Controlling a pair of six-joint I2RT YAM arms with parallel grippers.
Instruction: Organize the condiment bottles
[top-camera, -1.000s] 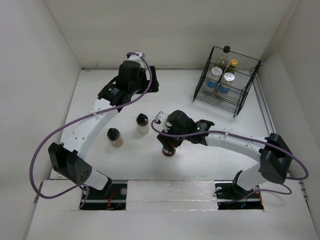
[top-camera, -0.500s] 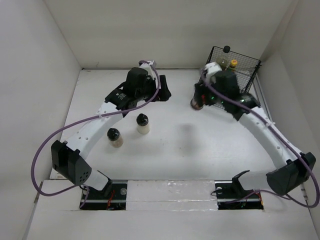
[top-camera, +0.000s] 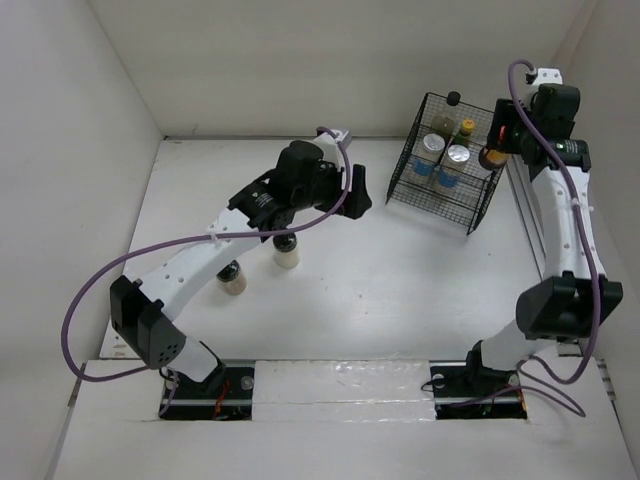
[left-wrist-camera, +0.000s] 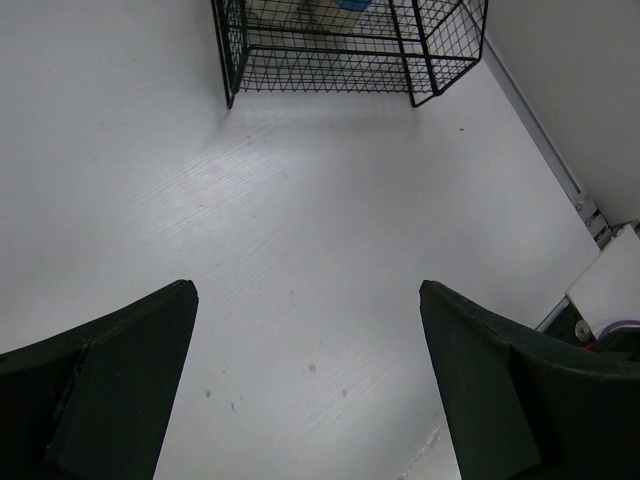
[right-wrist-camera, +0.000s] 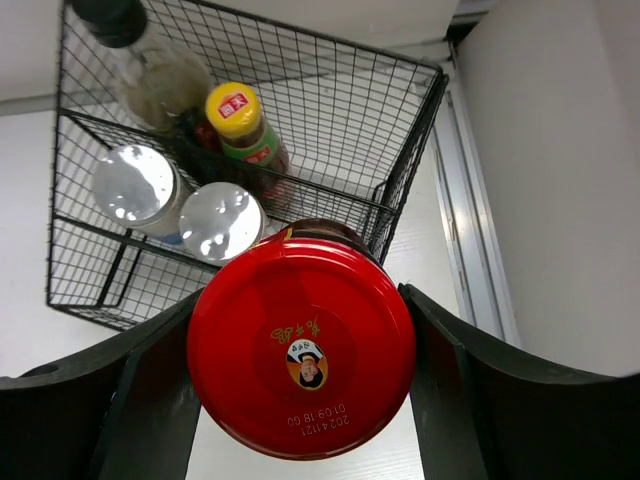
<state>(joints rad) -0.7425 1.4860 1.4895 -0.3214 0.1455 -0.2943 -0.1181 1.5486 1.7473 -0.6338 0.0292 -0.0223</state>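
You have four of the seven condiment bottles inside the black wire basket (top-camera: 430, 195): the tall dark black-capped bottle (top-camera: 453, 100), the yellow-capped green-and-red bottle (right-wrist-camera: 243, 125) and the two silver-lidded blue-label jars (top-camera: 433, 143) (top-camera: 458, 154). Your right gripper (top-camera: 498, 148) is clamped around the red-lidded jar (right-wrist-camera: 300, 360), holding it just above the basket's right-hand rim, so that one looks close to going in. The two black-capped beige jars (top-camera: 287, 250) (top-camera: 233, 278) stand on the table well apart from the basket, on its left. Your left gripper (left-wrist-camera: 308, 300) is spread wide and empty, between those jars and the basket.
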